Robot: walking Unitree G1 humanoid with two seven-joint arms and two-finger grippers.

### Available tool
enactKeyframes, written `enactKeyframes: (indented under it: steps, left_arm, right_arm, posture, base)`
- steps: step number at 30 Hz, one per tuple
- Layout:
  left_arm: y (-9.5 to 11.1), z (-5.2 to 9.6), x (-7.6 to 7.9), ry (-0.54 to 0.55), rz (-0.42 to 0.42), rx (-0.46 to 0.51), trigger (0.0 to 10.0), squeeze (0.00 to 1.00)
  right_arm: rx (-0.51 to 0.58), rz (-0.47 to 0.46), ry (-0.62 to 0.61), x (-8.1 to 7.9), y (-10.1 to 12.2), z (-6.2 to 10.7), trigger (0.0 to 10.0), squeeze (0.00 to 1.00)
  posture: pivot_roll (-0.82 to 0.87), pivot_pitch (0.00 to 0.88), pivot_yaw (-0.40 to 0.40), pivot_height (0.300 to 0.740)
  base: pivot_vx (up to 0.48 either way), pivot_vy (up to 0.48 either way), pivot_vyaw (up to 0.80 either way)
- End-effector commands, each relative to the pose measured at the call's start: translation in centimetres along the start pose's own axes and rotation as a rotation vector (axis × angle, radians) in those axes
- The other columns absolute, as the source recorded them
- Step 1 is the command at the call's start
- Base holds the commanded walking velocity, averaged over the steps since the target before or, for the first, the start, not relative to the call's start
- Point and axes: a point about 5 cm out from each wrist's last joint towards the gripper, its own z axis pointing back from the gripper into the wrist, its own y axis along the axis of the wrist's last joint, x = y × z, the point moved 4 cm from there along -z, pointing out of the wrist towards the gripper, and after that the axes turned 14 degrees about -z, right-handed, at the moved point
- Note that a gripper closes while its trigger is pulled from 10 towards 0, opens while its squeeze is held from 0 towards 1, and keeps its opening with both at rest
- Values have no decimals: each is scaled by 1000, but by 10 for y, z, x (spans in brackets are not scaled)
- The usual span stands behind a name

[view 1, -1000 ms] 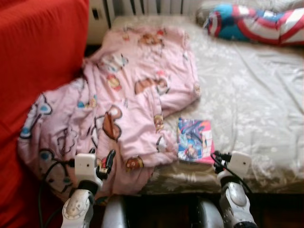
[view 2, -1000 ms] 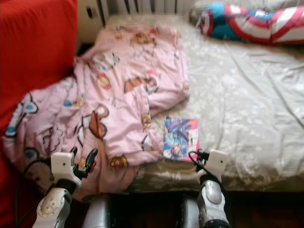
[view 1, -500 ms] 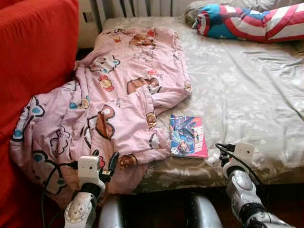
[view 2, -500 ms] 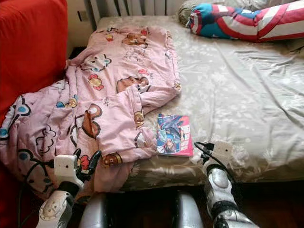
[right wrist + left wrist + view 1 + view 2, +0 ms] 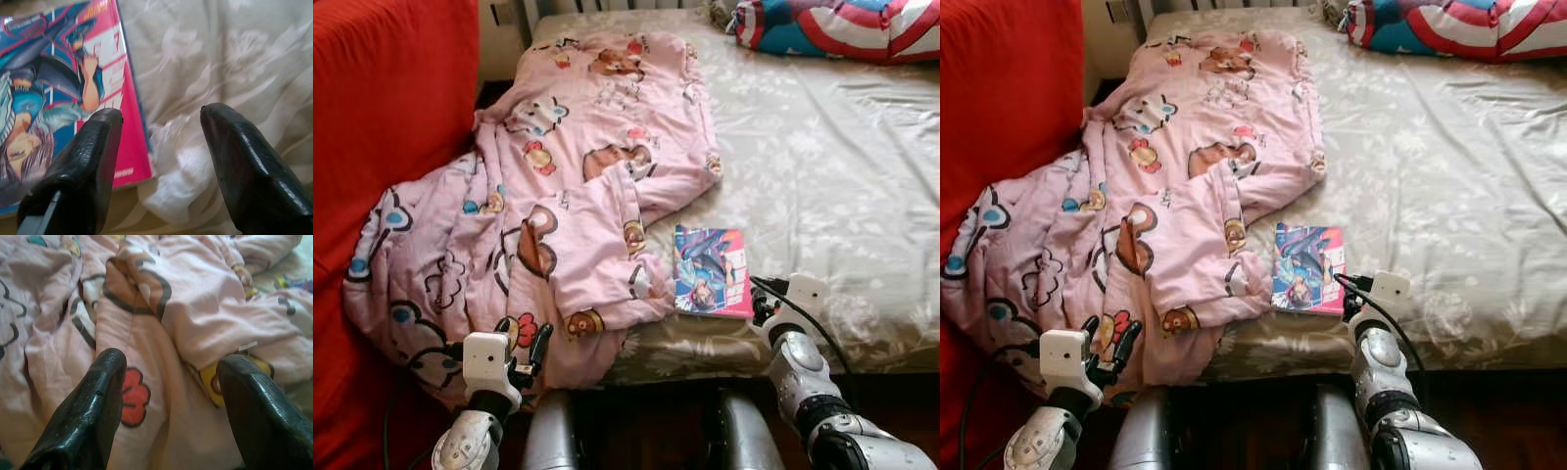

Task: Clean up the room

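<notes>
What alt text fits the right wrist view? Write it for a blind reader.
The open right gripper hovers over a crumpled white scrap on the beige bedsheet, beside the pink edge of a comic book.

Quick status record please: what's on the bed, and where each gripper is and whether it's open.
bed: beige floral sheet, mostly bare
blanket: pink cartoon print, crumpled, spilling off the bed's left edge
book: colourful cover, flat near the front edge, beside the blanket
crumpled wrapper: whitish, next to the book
pillow: red, white, blue, far corner
left gripper: open, over the blanket
right gripper: open, over the book's edge and the wrapper
</notes>
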Motion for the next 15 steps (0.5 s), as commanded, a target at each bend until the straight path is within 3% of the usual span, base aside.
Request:
enactKeyframes:
  steps: [1,15]
  left_arm:
    - [-3,4,-1,-13,-9,-21,10000,0]
    - [-3,4,2,-38,-20,-37,10000,0]
  right_arm:
    - [-24,-31,-12,0,-6,1,10000,0]
    - [-17,-100,-81,18,-9,4,10000,0]
  posture:
    - [220,232,51,579]
    - [215,229,56,579]
  base:
    - [0,0,0]
    - [0,0,0]
